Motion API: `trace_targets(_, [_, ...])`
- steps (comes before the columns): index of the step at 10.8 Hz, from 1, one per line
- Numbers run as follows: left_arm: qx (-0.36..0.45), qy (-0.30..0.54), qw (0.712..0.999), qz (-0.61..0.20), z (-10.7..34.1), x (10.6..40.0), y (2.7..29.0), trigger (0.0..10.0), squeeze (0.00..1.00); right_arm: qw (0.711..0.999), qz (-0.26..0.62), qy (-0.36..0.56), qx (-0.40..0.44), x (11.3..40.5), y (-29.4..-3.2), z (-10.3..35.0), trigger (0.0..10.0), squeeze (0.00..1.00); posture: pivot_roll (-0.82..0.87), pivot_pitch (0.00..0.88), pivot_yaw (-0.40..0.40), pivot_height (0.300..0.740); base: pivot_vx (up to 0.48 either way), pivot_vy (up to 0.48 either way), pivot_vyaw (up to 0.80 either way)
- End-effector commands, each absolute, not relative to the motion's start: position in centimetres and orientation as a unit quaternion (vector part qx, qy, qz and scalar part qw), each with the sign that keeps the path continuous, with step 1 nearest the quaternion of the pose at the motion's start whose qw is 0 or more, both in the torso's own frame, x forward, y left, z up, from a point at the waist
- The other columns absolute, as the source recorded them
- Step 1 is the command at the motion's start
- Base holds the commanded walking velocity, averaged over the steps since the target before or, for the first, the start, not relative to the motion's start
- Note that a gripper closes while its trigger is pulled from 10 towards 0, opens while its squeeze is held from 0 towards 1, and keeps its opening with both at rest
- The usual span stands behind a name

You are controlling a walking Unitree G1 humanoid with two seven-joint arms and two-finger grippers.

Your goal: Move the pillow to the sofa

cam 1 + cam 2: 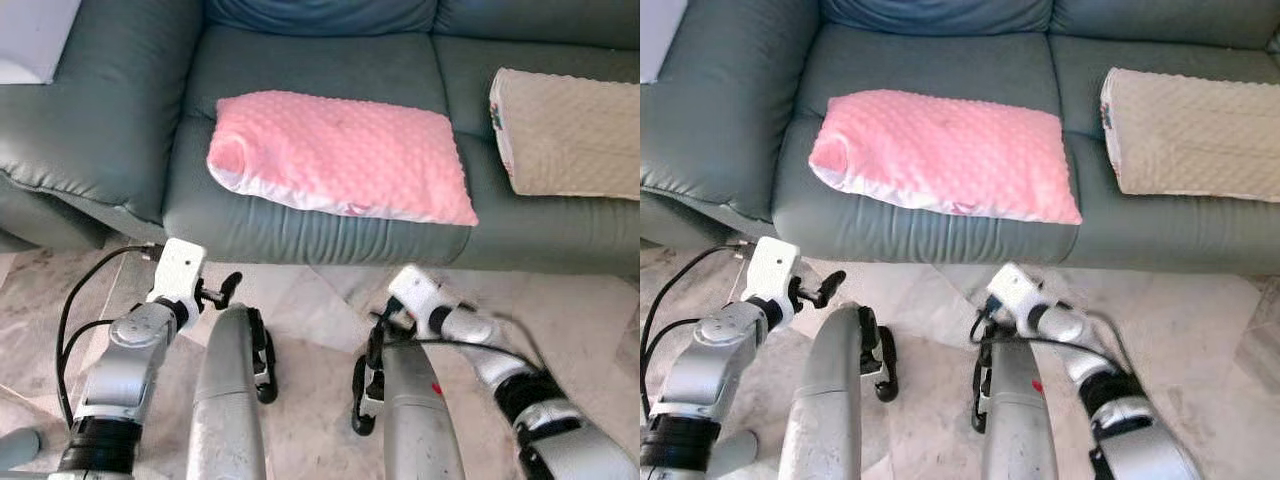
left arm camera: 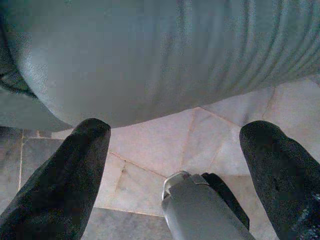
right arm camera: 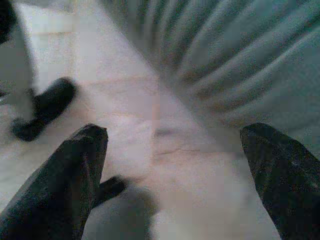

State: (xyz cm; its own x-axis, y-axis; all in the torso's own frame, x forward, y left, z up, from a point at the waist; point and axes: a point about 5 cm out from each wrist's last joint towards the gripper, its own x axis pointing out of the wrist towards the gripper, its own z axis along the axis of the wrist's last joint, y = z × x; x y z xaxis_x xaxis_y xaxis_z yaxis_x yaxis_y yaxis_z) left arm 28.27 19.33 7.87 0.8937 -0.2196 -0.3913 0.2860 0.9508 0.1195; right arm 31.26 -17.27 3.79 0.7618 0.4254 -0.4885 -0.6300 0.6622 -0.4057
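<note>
Down low, the left end effector hangs over the marble floor just in front of the sofa, its two black fingers spread wide with nothing between them. From its wrist camera the sofa's ribbed grey front fills the space ahead, with pale floor tiles beneath. The right end effector is likewise spread, its fingers well apart and empty, pointing at the floor where it meets the base of the sofa; that picture is somewhat blurred. In the head views both silver arms are bent and held low before the sofa's front edge, the left one with a black cable looping off its wrist, and neither touches the cushions.

Beyond them, the pink dimpled pillow lies flat on the sofa's seat cushion, near the seat's front edge and beside the left armrest, its white underside showing along the near rim. A beige dimpled pillow lies on the next seat cushion toward the sofa's right end, apart from the pink one. A blue cushion sits against the sofa's back edge, behind the pink pillow.
</note>
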Motion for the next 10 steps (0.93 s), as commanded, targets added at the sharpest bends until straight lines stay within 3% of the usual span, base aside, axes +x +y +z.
trace_targets(1, [0.079,0.201,0.969,-0.12,7.0,27.7,19.7,10.0,0.0,0.893,0.275,0.168,-0.314,31.3,-18.1,3.9,10.0,0.0,0.05,0.288,0.002,0.641,0.0,0.0,0.0])
trace_targets(3, [0.028,0.148,0.985,-0.084,7.7,28.0,19.4,10.0,0.0,0.931,0.193,0.116,-0.288,32.3,-18.6,5.5,10.0,0.0,0.04,0.279,-0.003,0.641,0.283,0.0,0.0])
trace_targets(4, [0.022,0.12,0.99,-0.073,7.6,27.9,19.1,10.0,0.0,0.956,0.154,0.105,-0.228,31.9,-18.2,5.3,10.0,0.0,0.04,0.277,-0.005,0.641,0.289,0.0,0.0])
trace_targets(7, [-0.012,0.107,0.989,-0.1,7.2,27.8,16.8,10.0,0.0,0.962,0.146,0.111,-0.202,30.5,-17.0,3.9,10.0,0.0,0.02,0.275,-0.004,0.641,0.335,0.0,0.0])
trace_targets(10, [-0.009,0.114,0.989,-0.093,6.7,27.9,16.7,10.0,0.0,0.962,0.124,0.129,-0.206,31.6,-20.0,5.1,10.0,0.0,0.02,0.274,-0.009,0.641,0.221,0.0,0.0])
